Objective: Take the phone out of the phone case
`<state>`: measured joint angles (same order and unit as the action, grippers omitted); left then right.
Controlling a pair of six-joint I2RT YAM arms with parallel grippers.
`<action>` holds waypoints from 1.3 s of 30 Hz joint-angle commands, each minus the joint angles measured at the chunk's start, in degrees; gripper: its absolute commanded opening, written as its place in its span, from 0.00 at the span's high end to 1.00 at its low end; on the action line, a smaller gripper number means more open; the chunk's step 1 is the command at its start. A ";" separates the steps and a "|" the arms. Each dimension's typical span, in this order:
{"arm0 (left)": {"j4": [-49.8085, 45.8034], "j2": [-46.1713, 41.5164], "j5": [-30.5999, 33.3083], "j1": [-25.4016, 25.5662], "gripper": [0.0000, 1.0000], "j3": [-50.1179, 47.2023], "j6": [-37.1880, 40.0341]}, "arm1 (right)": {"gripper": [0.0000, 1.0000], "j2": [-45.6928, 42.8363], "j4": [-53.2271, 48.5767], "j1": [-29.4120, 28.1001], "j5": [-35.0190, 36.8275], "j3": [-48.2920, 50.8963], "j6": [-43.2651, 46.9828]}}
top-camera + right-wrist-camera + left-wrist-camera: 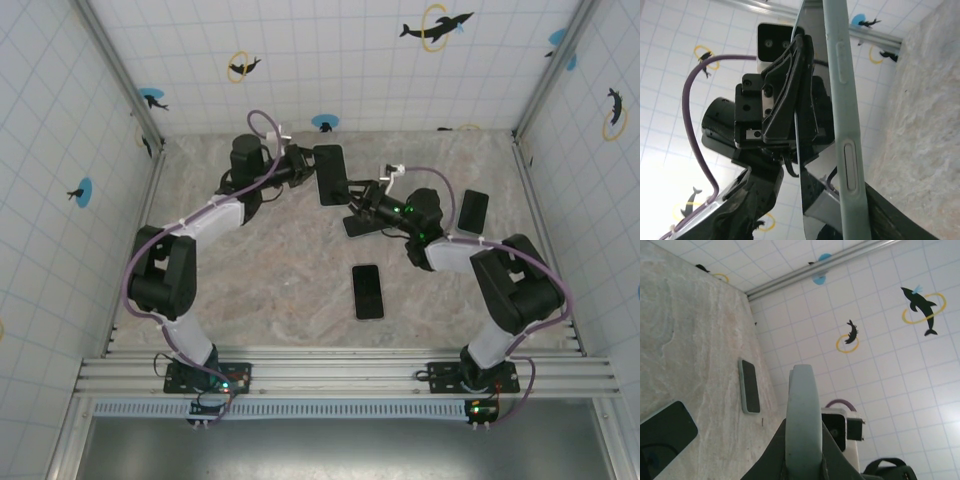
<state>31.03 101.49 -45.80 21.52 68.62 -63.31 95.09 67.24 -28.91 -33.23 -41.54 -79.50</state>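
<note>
A phone in a grey-green phone case hangs above the back of the table, standing on edge. My left gripper is shut on it from the left. In the left wrist view the case's rounded edge rises between the closed fingers of that gripper. My right gripper sits at the phone's lower right corner. In the right wrist view the case's side with its buttons and the glossy phone screen run between the spread fingers of the right gripper, which stands open around them.
A dark phone lies flat in the middle of the table and another at the back right. A dark flat piece lies under the right gripper. Tiled walls close the back and both sides.
</note>
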 commanded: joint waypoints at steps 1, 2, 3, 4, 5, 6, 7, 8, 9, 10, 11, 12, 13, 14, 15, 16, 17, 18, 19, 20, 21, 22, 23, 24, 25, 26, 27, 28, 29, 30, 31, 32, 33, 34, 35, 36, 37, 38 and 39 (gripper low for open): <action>6.88 -3.11 8.46 0.75 1.00 -0.62 -1.58 | 0.44 -5.04 0.36 -2.17 5.47 4.19 6.81; 7.66 -3.46 10.33 1.12 1.00 -0.88 -1.85 | 0.44 -5.98 0.46 -3.03 7.65 5.84 8.28; 8.14 -3.72 11.88 1.63 1.00 -1.10 -2.11 | 0.44 -6.57 0.90 -3.46 9.04 6.95 8.99; 8.92 -4.00 13.79 2.10 1.00 -1.39 -2.61 | 0.44 -7.20 2.37 -4.37 10.59 8.27 10.02; 10.34 -4.31 15.46 2.47 1.00 -2.07 -3.13 | 0.44 -7.65 4.02 -5.10 12.94 9.41 10.98; 11.60 -4.60 16.90 2.42 1.00 -2.56 -3.66 | 0.44 -7.86 4.84 -5.80 14.16 10.05 11.56; 12.98 -4.86 18.43 3.13 1.00 -3.29 -4.37 | 0.44 -7.90 5.19 -6.43 14.76 10.33 12.16; 14.06 -5.11 19.82 4.63 1.00 -3.93 -4.88 | 0.45 -7.90 5.20 -6.83 15.11 10.26 12.48; 14.78 -5.23 20.91 4.95 1.00 -4.25 -5.35 | 0.46 -7.82 5.45 -7.24 15.60 10.38 12.54; 15.86 -5.39 21.82 5.31 1.00 -4.63 -5.83 | 0.48 -7.66 6.24 -7.55 16.26 10.59 12.46; 16.51 -5.59 22.51 5.65 1.00 -4.93 -6.10 | 0.49 -7.56 6.93 -7.70 16.91 10.84 12.24; 16.65 -5.77 23.09 5.93 1.00 -5.06 -6.21 | 0.50 -7.39 7.90 -7.83 17.43 11.12 12.09; 16.84 -5.98 23.77 6.29 1.00 -5.32 -6.26 | 0.51 -7.24 8.49 -7.92 18.15 11.13 12.03; 17.15 -6.31 24.54 6.56 1.00 -5.84 -6.37 | 0.52 -7.20 8.78 -7.99 18.86 11.13 11.99; 17.73 -6.63 25.30 6.89 1.00 -6.55 -6.47 | 0.54 -7.11 9.24 -8.15 19.16 11.03 12.17; 18.27 -7.12 26.24 7.14 1.00 -7.41 -6.64 | 0.56 -7.07 9.40 -8.35 19.40 10.80 12.20; 18.62 -7.43 26.88 7.33 1.00 -8.10 -6.93 | 0.58 -6.96 9.63 -8.45 19.64 10.70 12.27; 18.75 -7.66 27.30 7.40 1.00 -8.56 -7.17 | 0.60 -6.76 9.92 -8.52 19.79 10.48 12.22; 19.25 -7.84 27.79 7.65 1.00 -9.05 -7.39 | 0.62 -6.47 10.09 -8.53 19.75 10.25 12.02; 19.70 -7.93 28.00 7.69 1.00 -9.52 -7.76 | 0.64 -6.16 10.64 -8.54 20.01 10.29 11.66; 20.03 -8.00 28.07 7.83 1.00 -9.79 -8.13 | 0.66 -5.91 11.24 -8.52 20.31 10.41 11.29; 20.48 -8.06 28.07 7.80 1.00 -10.01 -8.58 | 0.68 -5.57 11.82 -8.49 20.40 10.43 10.89; 20.91 -8.20 28.13 7.90 1.00 -10.21 -8.96 | 0.70 -5.23 12.38 -8.48 20.37 10.31 10.62; 21.16 -8.25 28.28 7.92 1.00 -10.45 -9.18 | 0.72 -4.90 12.68 -8.45 20.14 10.11 10.44; 21.20 -8.48 28.48 7.88 1.00 -10.68 -9.29 | 0.74 -4.67 12.81 -8.53 20.07 9.86 10.28; 21.13 -8.71 28.72 7.91 1.00 -10.78 -9.25 | 0.75 -4.57 13.04 -8.54 20.12 9.85 10.25; 20.96 -8.84 28.91 8.01 1.00 -10.95 -9.14 | 0.75 -4.41 13.16 -8.49 20.14 9.73 10.25; 21.06 -8.88 28.93 8.01 1.00 -11.05 -9.15 | 0.77 -4.26 13.21 -8.53 20.14 9.54 10.25; 21.09 -8.87 28.85 7.99 1.00 -11.05 -9.19 | 0.78 -4.14 13.35 -8.44 20.06 9.27 10.25; 20.96 -8.77 28.64 7.99 1.00 -10.97 -9.20 | 0.79 -3.97 13.40 -8.43 19.93 9.06 10.20; 20.98 -8.68 28.44 8.07 1.00 -10.88 -9.33 | 0.80 -3.73 13.49 -8.32 19.73 8.80 10.16; 21.16 -8.57 28.40 8.08 1.00 -10.88 -9.43 | 0.80 -3.48 13.56 -8.22 19.54 8.48 10.10; 21.25 -8.45 28.34 8.17 1.00 -10.90 -9.55 | 0.81 -3.27 13.61 -8.18 19.36 8.28 10.00; 21.33 -8.43 28.31 8.21 1.00 -10.88 -9.60 | 0.81 -2.94 13.79 -8.16 19.17 7.98 9.90; 21.31 -8.34 28.40 8.21 1.00 -10.88 -9.57 | 0.82 -2.74 14.00 -8.18 19.07 7.83 9.81; 21.31 -8.25 28.40 8.24 1.00 -10.79 -9.57 | 0.82 -2.42 14.28 -8.18 18.82 7.64 9.73; 21.29 -8.18 28.40 8.30 1.00 -10.83 -9.68 | 0.83 -2.16 14.40 -8.09 18.67 7.54 9.68; 21.32 -8.11 28.20 8.33 1.00 -10.62 -9.60 | 0.84 -1.98 14.47 -8.09 18.50 7.28 9.72; 21.22 -7.92 27.93 8.35 1.00 -10.41 -9.72 | 0.84 -1.80 14.53 -7.98 18.39 7.18 9.70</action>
<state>47.66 95.46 -17.28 29.21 57.45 -72.05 92.18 78.41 -37.06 -14.39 -31.64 -70.00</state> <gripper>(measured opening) 0.120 0.168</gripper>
